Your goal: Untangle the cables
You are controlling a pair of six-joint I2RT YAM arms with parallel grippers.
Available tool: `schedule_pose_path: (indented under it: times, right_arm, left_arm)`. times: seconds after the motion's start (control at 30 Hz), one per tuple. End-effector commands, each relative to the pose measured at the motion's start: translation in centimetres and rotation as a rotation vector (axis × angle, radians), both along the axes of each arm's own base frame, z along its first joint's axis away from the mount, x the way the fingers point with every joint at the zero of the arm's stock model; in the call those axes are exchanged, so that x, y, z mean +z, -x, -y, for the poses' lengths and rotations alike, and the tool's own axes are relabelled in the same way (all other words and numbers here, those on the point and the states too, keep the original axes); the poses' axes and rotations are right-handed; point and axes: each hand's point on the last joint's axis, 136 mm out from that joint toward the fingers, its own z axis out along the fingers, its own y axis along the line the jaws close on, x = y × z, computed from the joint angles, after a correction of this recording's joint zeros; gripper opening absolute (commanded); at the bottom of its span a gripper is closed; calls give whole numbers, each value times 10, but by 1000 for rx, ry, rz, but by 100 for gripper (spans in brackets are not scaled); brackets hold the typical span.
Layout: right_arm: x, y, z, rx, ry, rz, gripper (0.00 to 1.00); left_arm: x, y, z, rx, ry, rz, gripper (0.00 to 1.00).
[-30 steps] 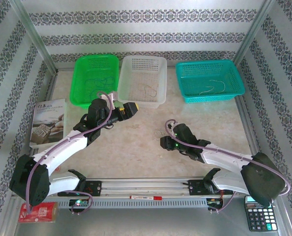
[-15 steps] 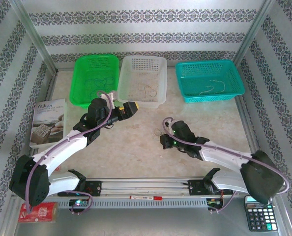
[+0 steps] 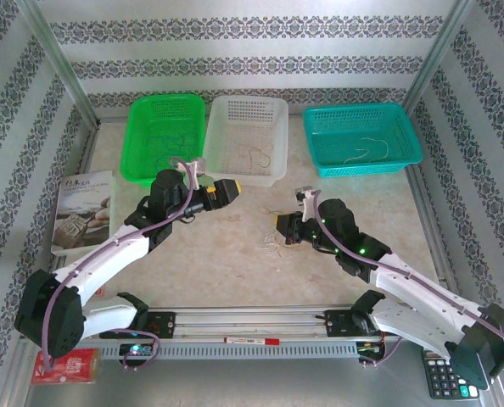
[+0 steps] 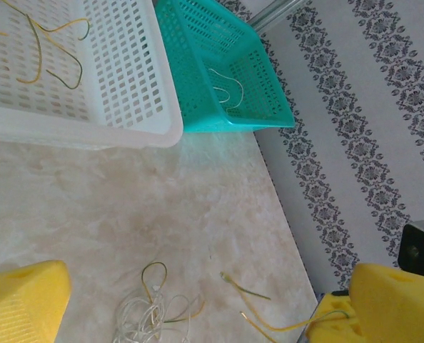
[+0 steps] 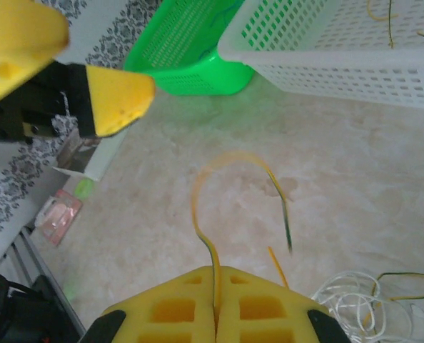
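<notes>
Three baskets line the far side of the table beyond both sets of fingers: a green basket, a white basket and a teal basket, each with a few loose strands in it. A booklet lies out past the left arm, and a calculator sits behind the right gripper, near its arm's base. Bare marbled tabletop separates the two grippers.

The right gripper has its yellow fingers clamped together on one yellowish strand, which arcs forward from the fingertips. The rest of the cables, a pale wispy tangle, lie on the tabletop just beside those fingers.

The left gripper hangs with its fingers spread wide, grasping nothing. In its wrist view the tangle lies on the tabletop in the gap between them, nearer the left-hand finger.
</notes>
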Motion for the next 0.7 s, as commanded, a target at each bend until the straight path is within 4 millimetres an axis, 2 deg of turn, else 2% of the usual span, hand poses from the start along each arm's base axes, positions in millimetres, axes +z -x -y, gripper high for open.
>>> schedule_pose_path:
  times: [0.0,0.2,0.33,0.5,0.67]
  right_arm:
    - [26,-1,-1,-2,-48,26,0]
    - [37,-7,0,-26,-52,50,0]
    - [38,-21,3,-76,-33,56,0]
    - [31,-60,2,-139,5,28,0]
    - [27,-116,-10,-188,56,15,0]
  left_arm:
    - [9,9,6,-55,14,72,100]
    - [-2,15,-1,-35,5,68,100]
    - [-9,14,-16,48,-24,57,100]
    - [-16,12,-31,132,-52,49,100]
    - [-18,13,-33,143,-48,38,100]
